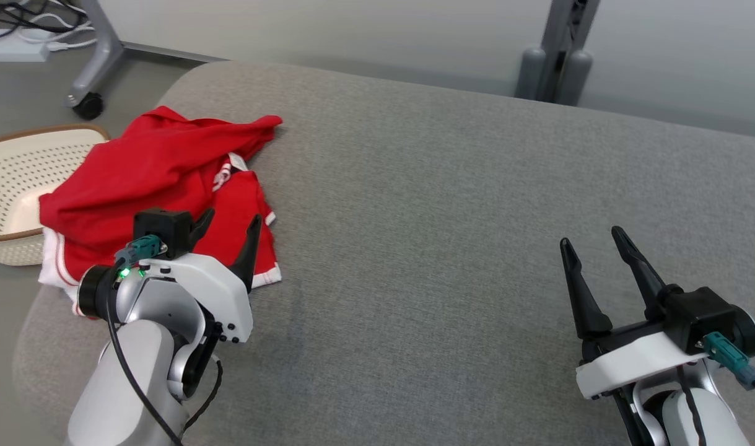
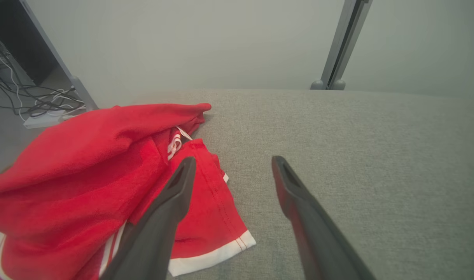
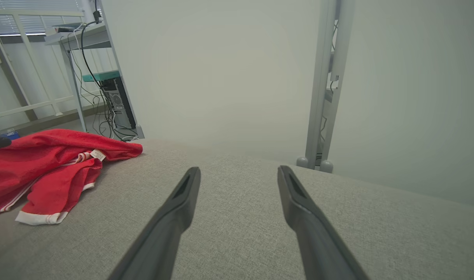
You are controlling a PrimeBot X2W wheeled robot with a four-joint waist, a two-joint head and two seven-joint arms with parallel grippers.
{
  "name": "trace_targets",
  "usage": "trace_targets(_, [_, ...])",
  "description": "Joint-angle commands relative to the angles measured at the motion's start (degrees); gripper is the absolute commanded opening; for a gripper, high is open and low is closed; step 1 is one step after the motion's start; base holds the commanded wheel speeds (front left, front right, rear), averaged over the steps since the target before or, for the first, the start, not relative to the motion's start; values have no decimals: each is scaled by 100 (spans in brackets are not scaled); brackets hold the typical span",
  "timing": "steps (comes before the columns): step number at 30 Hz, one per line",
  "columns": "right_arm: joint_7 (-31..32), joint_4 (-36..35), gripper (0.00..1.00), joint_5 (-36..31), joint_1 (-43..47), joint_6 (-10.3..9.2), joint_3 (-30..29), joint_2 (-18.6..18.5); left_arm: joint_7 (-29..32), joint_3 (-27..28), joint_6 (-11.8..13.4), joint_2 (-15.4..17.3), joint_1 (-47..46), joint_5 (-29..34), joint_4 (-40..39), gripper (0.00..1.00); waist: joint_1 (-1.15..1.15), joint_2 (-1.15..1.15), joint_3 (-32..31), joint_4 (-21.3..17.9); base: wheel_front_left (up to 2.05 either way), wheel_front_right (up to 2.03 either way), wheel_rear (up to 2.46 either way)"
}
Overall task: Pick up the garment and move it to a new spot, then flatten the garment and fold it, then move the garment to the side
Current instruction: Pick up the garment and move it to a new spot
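At the cushion's [image 1: 445,248] left end, the garment [image 1: 154,179] runs near-left to far-right; both jaws gape empty.

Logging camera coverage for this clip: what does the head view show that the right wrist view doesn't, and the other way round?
The head view adds a perforated basket at the left, beside the garment, and the left tool in full, open, over the garment's near part. The right wrist view adds a desk with a computer under it, beyond the garment. Both show the crumpled red garment, the grey cushion, the grey post behind it, and the right tool, open and apart from the garment.
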Motion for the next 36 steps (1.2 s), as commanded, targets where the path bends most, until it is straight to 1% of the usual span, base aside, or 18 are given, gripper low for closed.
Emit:
trace_targets(1, [8,-47,100,-67,-95,3,-13,-48,26,17,-53,0,-157,-60,315,100,0,0,357,-378,0,0,0])
trace_targets(3, [18,-60,100,-88,-148,3,-23,-47,31,30,-76,-49,-279,-127,784,100,0,0,499,-511,0,0,0])
trace_targets(8, [12,-84,100,-128,-252,3,3,-45,9,135,-25,-87,-599,-261,1936,100,0,0,785,-753,0,0,0])
trace_targets(11, [-3,-93,100,-144,-333,3,1,-44,-34,187,-21,-97,-807,-337,2542,100,0,0,911,-816,0,0,0])
trace_targets(12, [-3,-93,100,-144,-333,3,1,-44,-34,187,-21,-97,-807,-337,2542,100,0,0,911,-816,0,0,0])
trace_targets(15, [-7,-75,100,-146,-340,3,-12,-46,-90,218,-67,-153,-942,-394,3094,100,0,0,977,-837,0,0,0])
trace_targets(16, [-7,-73,100,-148,-355,3,-19,-46,-103,218,-90,-170,-965,-420,3251,65,0,0,987,-837,0,0,0])
trace_targets(17, [-8,-65,100,-149,-363,3,-21,-45,-155,228,-93,-183,-1002,-430,3397,36,0,0,990,-835,0,0,0])
trace_targets(18, [-9,-56,100,-151,-370,3,-26,-44,-194,231,-108,-193,-1037,-443,3524,0,0,0,988,-827,0,0,0])
trace_targets(19, [-9,-53,100,-151,-375,3,-35,-45,-241,226,-132,-201,-1081,-456,3644,0,0,0,985,-815,0,0,0])
trace_targets(22, [-6,-44,100,-163,-369,3,-75,-45,-683,226,-64,-173,-1280,-382,3779,0,0,0,936,-756,0,0,0])
trace_targets(28, [-10,-80,100,-187,-250,3,-227,-46,-1801,347,5,-74,-1645,-353,3523,0,0,0,711,-581,0,0,0])
trace_targets(32, [-25,-105,100,-186,-152,3,-295,-43,-2261,401,110,21,-1784,-288,3023,0,0,0,500,-471,0,0,0])
trace_targets(36, [-35,-141,100,-143,-34,3,-329,-47,-2431,490,314,160,-1591,-200,2179,0,0,0,274,-425,0,0,0])
